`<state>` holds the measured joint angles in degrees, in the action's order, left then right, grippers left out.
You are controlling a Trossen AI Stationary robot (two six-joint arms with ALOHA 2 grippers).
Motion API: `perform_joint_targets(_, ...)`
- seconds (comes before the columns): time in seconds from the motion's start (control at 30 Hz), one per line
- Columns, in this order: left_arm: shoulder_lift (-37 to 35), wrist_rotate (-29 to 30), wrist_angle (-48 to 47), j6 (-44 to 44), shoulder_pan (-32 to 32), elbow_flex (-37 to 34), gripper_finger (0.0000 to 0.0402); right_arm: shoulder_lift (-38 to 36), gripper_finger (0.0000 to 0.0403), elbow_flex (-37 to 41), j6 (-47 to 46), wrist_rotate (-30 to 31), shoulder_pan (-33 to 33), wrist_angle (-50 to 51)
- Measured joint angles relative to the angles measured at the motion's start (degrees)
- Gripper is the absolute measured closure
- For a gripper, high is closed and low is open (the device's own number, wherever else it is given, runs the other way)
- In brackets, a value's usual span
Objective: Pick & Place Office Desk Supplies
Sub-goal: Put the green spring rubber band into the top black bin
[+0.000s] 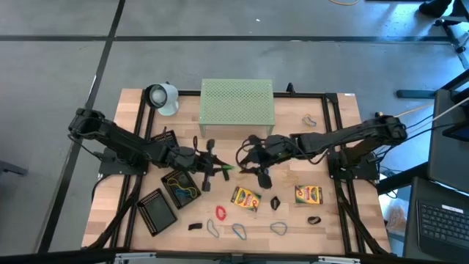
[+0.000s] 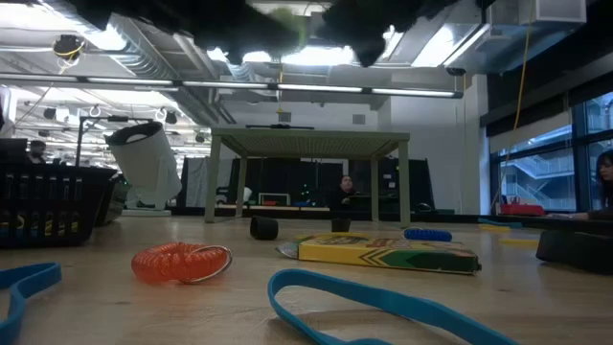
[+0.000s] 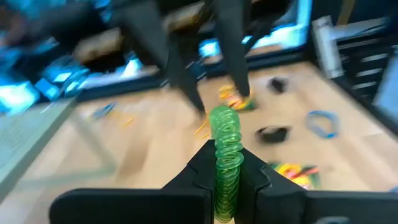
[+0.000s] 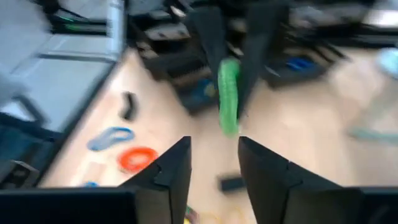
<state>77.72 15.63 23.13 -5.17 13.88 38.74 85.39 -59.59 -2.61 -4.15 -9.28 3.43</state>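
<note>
Green coiled band (image 3: 225,158) sits clamped in my left claw (image 3: 225,186), so with my right claw (image 4: 213,163) apart, I should carry it steadily to the mesh tray (image 1: 181,189).

Table (image 1: 308,213) — pale wood, black frame rails.
Perforated stand (image 1: 237,100) — pale green, fine dot pattern.
3 mesh trays (image 1: 157,211) — black.
Coil held at the left gripper (image 3: 225,186) — bright green, ribbed spiral (image 3: 226,146); gripper fingers black.
Right gripper (image 4: 213,165) — black.
2 crayon boxes (image 1: 246,198) — yellow with green and red markings.
Coil on table (image 2: 181,262) — orange-red.
Rubber-band loops (image 1: 239,232) — blue, some grey.
Binder clips (image 1: 275,203) — black.
Container at the table's back edge (image 1: 161,97) — white, dark rim.
</note>
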Motion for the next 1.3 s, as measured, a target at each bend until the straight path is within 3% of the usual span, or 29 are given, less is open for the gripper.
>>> perform_joint_targets(0.17,-5.3,7.2,-12.9,8.1,-0.1,0.0,0.0387,-6.5,0.0245,0.0,-3.8,10.1,0.0,10.4)
perform_joint_targets(0.4,-16.1,9.0,-38.2,23.4,-0.1,0.0,0.0387,-12.1,0.0247,0.0,-10.3,19.3,0.0,21.3)
perform_joint_targets(0.57,-22.9,11.2,-56.7,34.2,-0.1,0.0,0.0386,-12.4,0.0255,0.0,-12.2,23.6,0.0,26.4)
perform_joint_targets(0.77,-27.4,12.8,-77.5,51.3,-0.2,0.0,0.0386,-11.9,0.0262,0.0,-12.0,24.3,0.0,26.9)
perform_joint_targets(1.0,-25.7,15.2,-88.0,63.3,-0.1,0.0,0.0386,-11.9,0.0264,0.0,-12.0,29.1,0.0,28.3)
perform_joint_targets(1.3,-22.5,13.0,-88.1,64.0,-0.1,0.0,0.0350,-11.9,0.0264,0.0,-13.4,30.7,0.0,31.0)
